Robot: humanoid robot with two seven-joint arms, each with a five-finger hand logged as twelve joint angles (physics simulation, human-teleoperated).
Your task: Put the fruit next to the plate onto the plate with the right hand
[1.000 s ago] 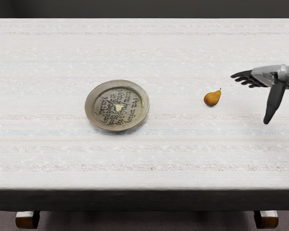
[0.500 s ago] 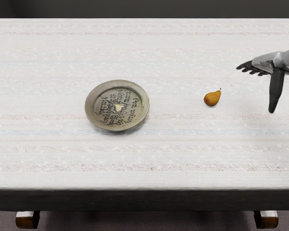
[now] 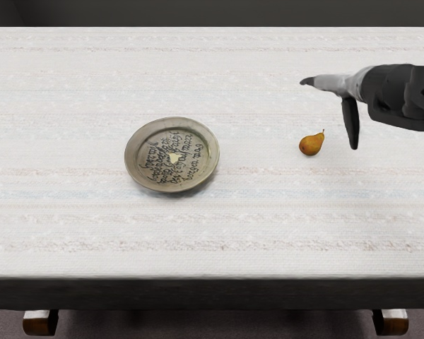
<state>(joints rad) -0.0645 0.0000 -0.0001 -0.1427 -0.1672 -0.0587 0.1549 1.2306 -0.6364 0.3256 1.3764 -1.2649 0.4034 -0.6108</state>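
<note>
The right hand [image 3: 345,87] is hovering at the pear's [image 3: 311,144] one o'clock, fingers apart and thumb hanging down, seemingly shaping for a grasp, while the pear is lying on the table [image 3: 268,226] at the plate's [image 3: 132,157] three o'clock.

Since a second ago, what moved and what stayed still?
The right hand moved left, closer to the small orange-brown pear. Its fingers are open and hold nothing, and it is not touching the pear. The pear and the round grey-green inscribed plate stayed put.
</note>
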